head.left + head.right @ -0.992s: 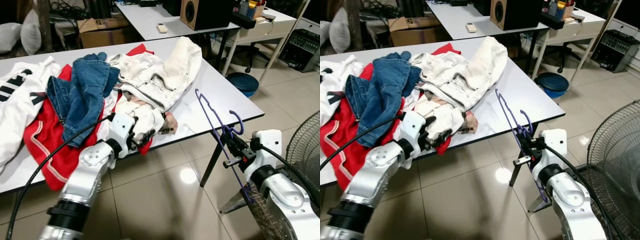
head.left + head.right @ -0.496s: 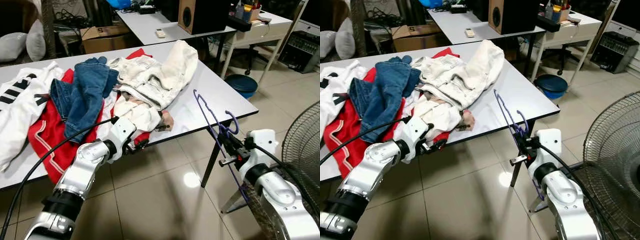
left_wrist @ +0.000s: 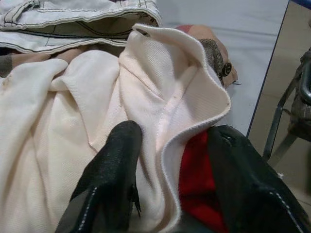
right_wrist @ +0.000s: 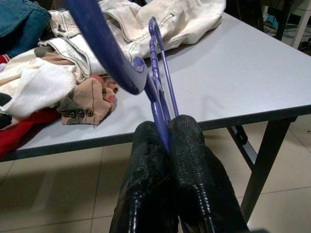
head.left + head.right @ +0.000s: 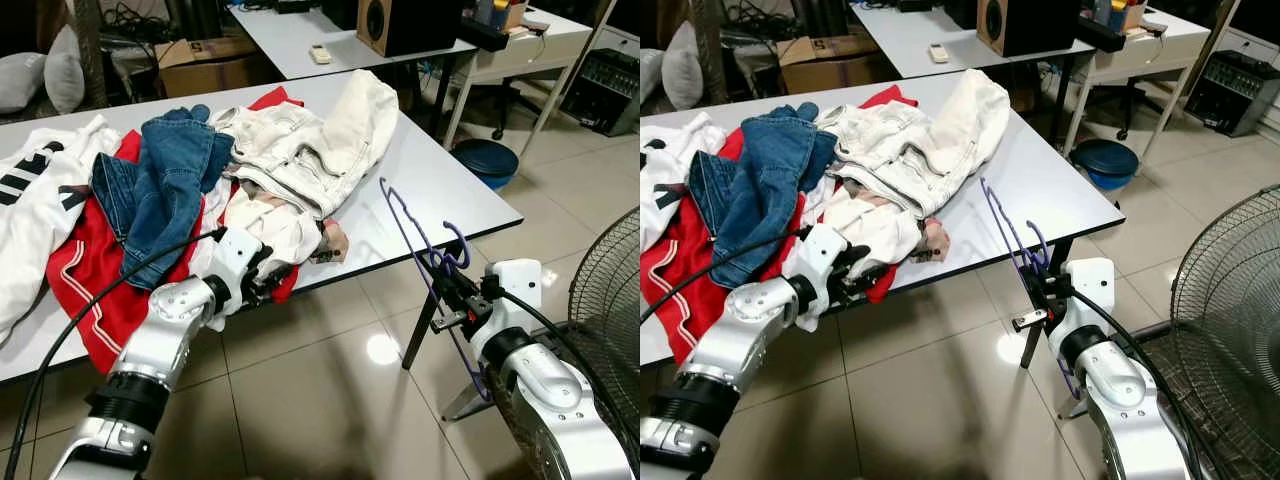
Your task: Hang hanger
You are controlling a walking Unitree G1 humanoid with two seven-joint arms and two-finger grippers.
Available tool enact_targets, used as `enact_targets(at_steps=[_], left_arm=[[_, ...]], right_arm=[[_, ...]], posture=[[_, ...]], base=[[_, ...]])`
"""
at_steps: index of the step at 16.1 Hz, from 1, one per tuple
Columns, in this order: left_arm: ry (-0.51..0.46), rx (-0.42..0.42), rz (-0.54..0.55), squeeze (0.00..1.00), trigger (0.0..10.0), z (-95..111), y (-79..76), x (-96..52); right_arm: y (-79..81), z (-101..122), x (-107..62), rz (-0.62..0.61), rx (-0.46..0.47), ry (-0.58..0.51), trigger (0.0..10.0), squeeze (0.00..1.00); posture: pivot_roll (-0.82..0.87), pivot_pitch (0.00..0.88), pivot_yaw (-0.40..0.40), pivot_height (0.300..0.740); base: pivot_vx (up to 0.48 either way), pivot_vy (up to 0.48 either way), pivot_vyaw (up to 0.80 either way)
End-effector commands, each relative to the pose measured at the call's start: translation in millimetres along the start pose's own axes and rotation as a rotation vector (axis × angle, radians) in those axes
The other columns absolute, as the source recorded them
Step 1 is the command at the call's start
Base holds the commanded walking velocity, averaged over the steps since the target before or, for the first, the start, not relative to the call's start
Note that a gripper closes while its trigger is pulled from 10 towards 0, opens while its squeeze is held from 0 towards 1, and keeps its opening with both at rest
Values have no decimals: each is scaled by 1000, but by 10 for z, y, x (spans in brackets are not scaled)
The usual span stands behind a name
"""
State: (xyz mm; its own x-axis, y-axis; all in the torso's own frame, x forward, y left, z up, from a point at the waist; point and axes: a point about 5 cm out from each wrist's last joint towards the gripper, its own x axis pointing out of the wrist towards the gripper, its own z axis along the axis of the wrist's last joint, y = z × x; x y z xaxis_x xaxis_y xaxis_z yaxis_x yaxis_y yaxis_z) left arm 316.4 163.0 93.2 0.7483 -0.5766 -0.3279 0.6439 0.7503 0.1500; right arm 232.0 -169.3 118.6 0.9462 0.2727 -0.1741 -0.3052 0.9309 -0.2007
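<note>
A blue hanger (image 5: 412,232) stands tilted beside the white table's (image 5: 440,190) front right corner, hook toward me. My right gripper (image 5: 452,297) is shut on its neck; the right wrist view has both fingers (image 4: 189,145) pinching the hanger (image 4: 104,46). At the table's front edge my left gripper (image 5: 266,282) is open. Its fingers (image 3: 114,170) stand either side of a fold of a cream garment (image 3: 87,97) lying over red cloth (image 3: 194,165).
A pile of clothes covers the table's left and middle: jeans (image 5: 170,180), a cream jacket (image 5: 320,140), a red garment (image 5: 85,280). A floor fan (image 5: 610,290) stands close on my right. A blue bin (image 5: 487,160) and a second table with a speaker (image 5: 400,25) lie beyond.
The camera shifted a little. My left gripper drew back off the table edge, then pushed into the cream garment again. The right gripper kept the hanger in the same hold.
</note>
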Motion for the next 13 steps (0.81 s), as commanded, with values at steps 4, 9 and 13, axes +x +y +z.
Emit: enact_targets(at_steps=[4, 9, 13], left_arm=[[25, 42, -58, 0, 0, -11, -25, 7], [57, 65, -87, 0, 0, -57, -64, 28], [79, 89, -65, 0, 0, -66, -12, 22]], right_arm=[[-8, 31, 36, -2, -19, -23, 10000, 0], [-3, 30, 36, 1, -26, -25, 10000, 0], [-13, 27, 47, 3, -32, -28, 10000, 0]], posture=[[-121, 0, 46, 740], [-124, 0, 49, 740], [-122, 0, 46, 740]], base=[[0, 0, 0], [0, 0, 0], [0, 0, 0]])
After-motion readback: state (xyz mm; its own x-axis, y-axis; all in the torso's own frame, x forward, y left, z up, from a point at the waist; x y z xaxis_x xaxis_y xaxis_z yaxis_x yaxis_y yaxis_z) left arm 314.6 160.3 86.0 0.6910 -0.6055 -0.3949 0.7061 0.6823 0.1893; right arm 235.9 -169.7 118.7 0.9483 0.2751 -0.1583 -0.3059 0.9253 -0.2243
